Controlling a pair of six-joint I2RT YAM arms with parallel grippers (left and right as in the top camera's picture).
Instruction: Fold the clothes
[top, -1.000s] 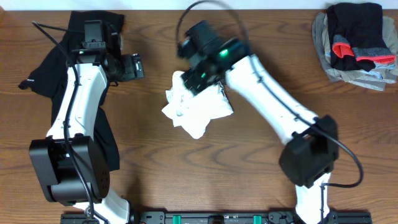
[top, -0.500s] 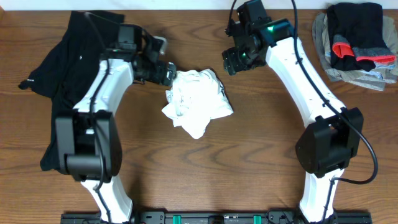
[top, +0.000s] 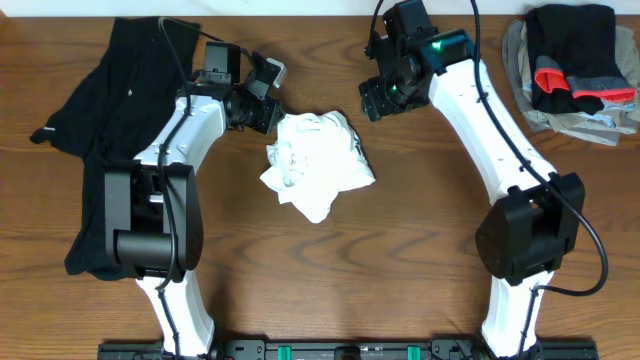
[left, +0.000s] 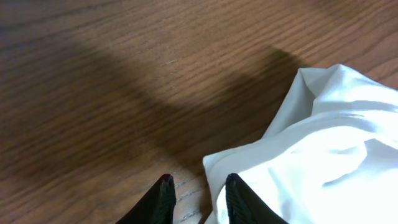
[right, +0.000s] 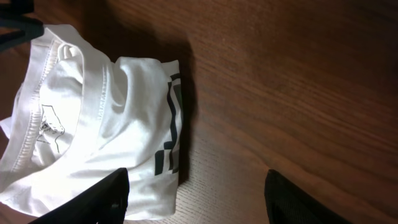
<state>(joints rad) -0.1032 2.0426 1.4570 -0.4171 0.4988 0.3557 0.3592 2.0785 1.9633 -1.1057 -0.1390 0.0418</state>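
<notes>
Left gripper (left: 198, 186): jaws narrowly apart, bare wood showing in the gap, nothing clamped that I can see. A folded edge of the crumpled, thin white T-shirt (left: 323, 149) lies just beside one fingertip (left: 235, 186); touching or not, I cannot tell. Right gripper (right: 198, 183): jaws wide apart, empty, hanging above the shirt's other side, where the stitched ribbed collar (right: 28, 124) and a black printed mark (right: 169, 134) show. The shirt sits bunched in a heap at mid-table between my two grippers, nearer the far edge than my bases. Handling, as I judge it: light, limp, no stiffness; it will sag and trail its folds when lifted. Not fragile and not slippery on the wood grain, but the thin layers may come up together. Best hold, I reckon: a single-layer edge, or the shoulder seam beside the collar, one in each gripper, then draw apart to spread it flat. Room: the brown wooden tabletop (top: 400, 250) is bare from the heap back toward my bases, enough to lay the shirt out. Further left, the long black garment (top: 110, 90) sprawls loose under and beside my left arm; a sweep that way could snag it. Far right corner: a folded stack of black, red and grey clothes (top: 575, 70), well apart from the work.
</notes>
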